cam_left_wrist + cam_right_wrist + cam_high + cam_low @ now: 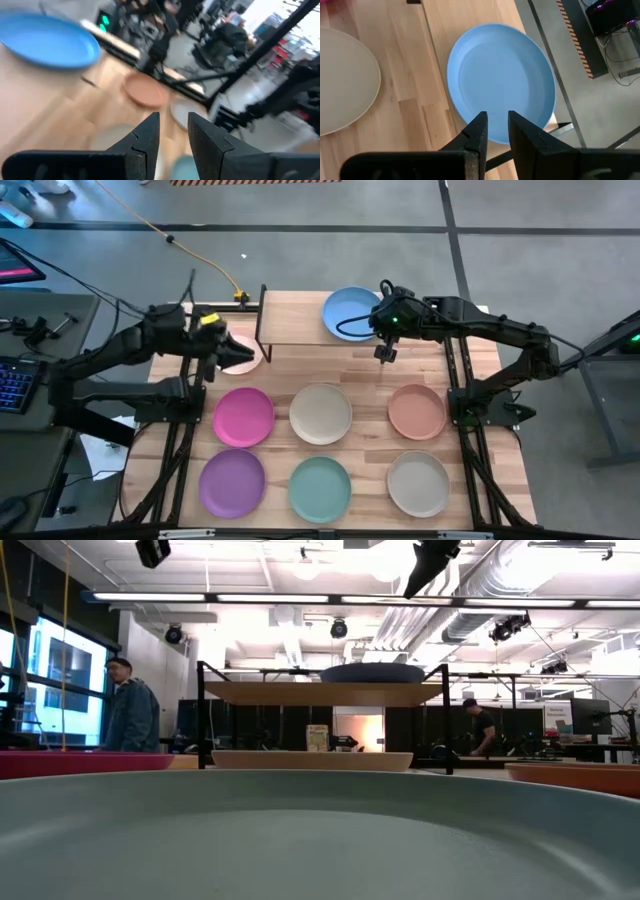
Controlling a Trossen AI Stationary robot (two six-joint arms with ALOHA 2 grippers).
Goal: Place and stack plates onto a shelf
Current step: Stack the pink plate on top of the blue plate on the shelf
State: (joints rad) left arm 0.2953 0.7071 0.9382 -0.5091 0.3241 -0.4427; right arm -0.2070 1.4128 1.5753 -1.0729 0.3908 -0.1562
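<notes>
The shelf (300,325) stands at the table's far middle, and the blue plate (348,313) lies flat on its right half. The blue plate also shows in the right wrist view (502,82). My right gripper (383,353) hovers over the shelf's near edge beside the blue plate, empty, its fingers a narrow gap apart. My left gripper (222,348) hangs over the pale pink plate (243,360), which lies on the table left of the shelf. It is also empty, with a narrow gap. The magenta (243,417), cream (321,412), salmon (417,410), purple (232,483), teal (320,487) and beige (418,483) plates lie flat on the table.
The six plates lie in two rows across the table's near half. The shelf's left half (290,315) is bare wood, and its black legs (262,320) stand at the ends. In the low view, people stand in the room behind the table (130,705).
</notes>
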